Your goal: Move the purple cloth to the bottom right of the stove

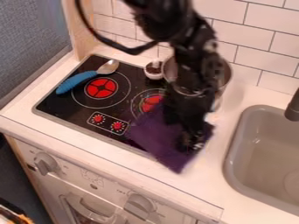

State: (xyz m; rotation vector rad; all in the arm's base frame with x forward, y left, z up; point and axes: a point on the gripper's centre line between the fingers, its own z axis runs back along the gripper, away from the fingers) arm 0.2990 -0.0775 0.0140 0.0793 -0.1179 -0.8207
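The black gripper (189,141) hangs down at the right part of the purple cloth (158,138), overlapping it in view. Spread roughly as a diamond, the cloth covers the lower right corner of the black stove (64,109). One corner of it points down over the white counter, and its right side also extends past the stove edge. Part of the cloth and part of the right red burner are hidden by the arm and cloth. I cannot tell whether the gripper touches or holds the fabric.
A spoon with a blue handle (78,82) lies across the stove's upper left. Near the back edge stands a small white cup (154,70), with a metal pot (224,78) behind the arm. The grey sink (234,151) is at the right, below a dark faucet (292,108).
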